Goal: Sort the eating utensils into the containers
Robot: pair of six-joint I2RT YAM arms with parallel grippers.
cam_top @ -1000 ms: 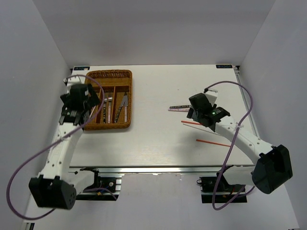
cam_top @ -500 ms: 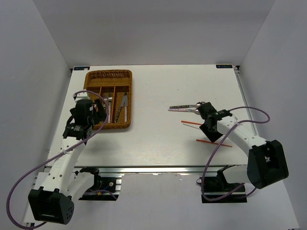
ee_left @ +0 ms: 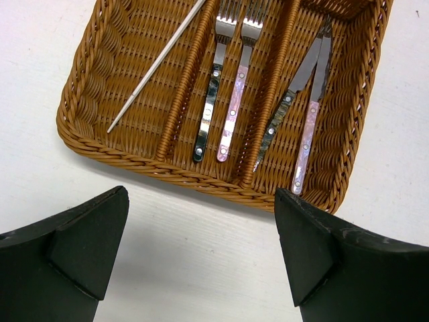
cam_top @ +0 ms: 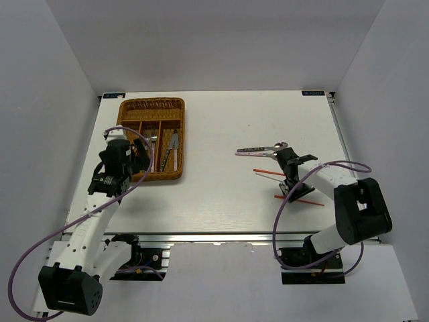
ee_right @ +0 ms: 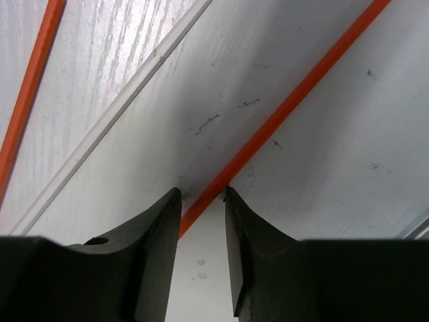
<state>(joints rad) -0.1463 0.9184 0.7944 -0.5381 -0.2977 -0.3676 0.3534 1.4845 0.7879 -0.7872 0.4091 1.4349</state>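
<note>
**Right pincer astride a red chopstick, left one spread wide by the tray**

Over on the right half of the table (cam_top: 221,201), the right gripper (ee_right: 201,191) is down low against the surface. Its jaws stand only a little apart, with a narrow slot between them. A red chopstick (ee_right: 295,100) lies flat on the table and runs slantwise straight into that slot. From the wrist view the tips sit either side of it, and I see no firm pinch on it. To its left lies a thin white stick (ee_right: 114,114), roughly parallel, and beyond that a second red chopstick (ee_right: 30,87). All three are apart from one another. Just on the far side of this gripper a silver spoon (cam_top: 265,149) lies crosswise on the table.

At the far left sits the wicker tray (cam_top: 151,100). The left gripper (ee_left: 201,193) hangs above the bare table just near of the tray's near rim, jaws spread wide with nothing in them. Inside the tray, the left long slot has a pale chopstick (ee_left: 157,64) lying aslant. The middle slot holds two forks (ee_left: 231,114) side by side, one dark-handled and one pinkish. The right slot holds two knives (ee_left: 308,131), again one dark-handled and one pinkish.
</note>
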